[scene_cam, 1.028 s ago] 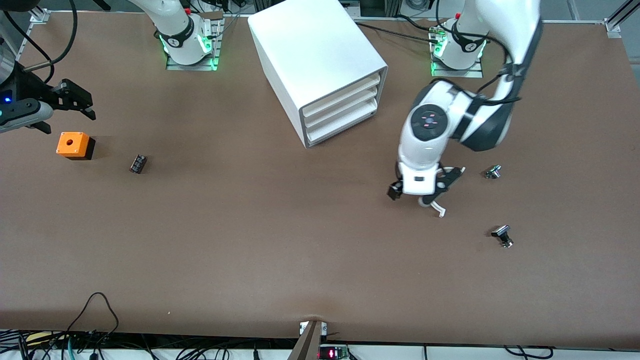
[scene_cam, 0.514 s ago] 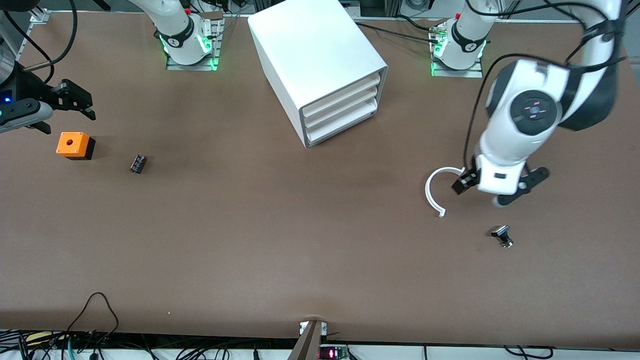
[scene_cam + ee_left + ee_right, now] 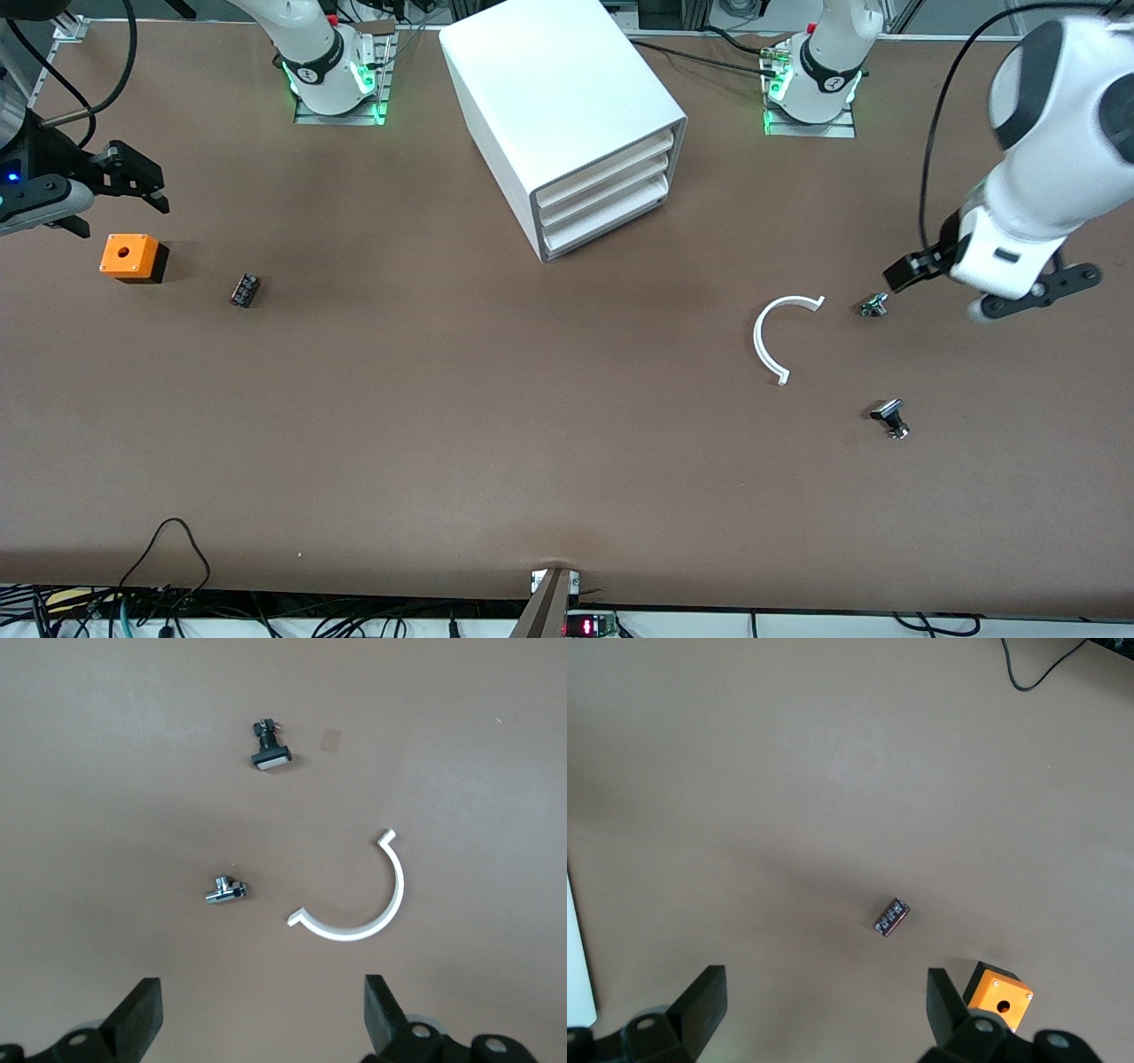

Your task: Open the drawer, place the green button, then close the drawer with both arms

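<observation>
Front view: the cabinet sits at twelve o'clock, its bottom drawer shut, so I judge opening it comes first. The button lies at three o'clock of a white half-ring. The left gripper hangs spread and empty beside the button. The right gripper waits spread above an orange box.

Left wrist view: button and half-ring show, no cabinet.

Right wrist view: here the box's hole is plain.
</observation>
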You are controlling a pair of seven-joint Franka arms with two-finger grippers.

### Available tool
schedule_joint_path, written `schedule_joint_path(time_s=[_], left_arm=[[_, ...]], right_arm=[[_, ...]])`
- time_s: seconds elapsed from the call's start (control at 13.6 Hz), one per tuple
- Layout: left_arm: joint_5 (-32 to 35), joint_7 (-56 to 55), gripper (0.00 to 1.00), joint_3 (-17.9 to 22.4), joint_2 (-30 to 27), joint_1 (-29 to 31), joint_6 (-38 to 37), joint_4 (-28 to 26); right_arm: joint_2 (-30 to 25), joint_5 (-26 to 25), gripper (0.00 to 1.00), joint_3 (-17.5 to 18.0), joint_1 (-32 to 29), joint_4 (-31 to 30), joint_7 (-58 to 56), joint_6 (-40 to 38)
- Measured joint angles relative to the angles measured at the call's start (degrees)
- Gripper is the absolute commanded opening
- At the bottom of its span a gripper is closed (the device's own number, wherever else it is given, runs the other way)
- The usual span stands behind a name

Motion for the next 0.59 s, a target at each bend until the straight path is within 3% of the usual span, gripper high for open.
schedule_joint_path(time_s=[0.59], left_arm=[[-1.23,24.14,1.0,0.01,-1.97,1.2,-6.44,6.54]], right_arm=[[0.01,0.0,1.0,0.0,0.0,0.0,0.0,0.01]])
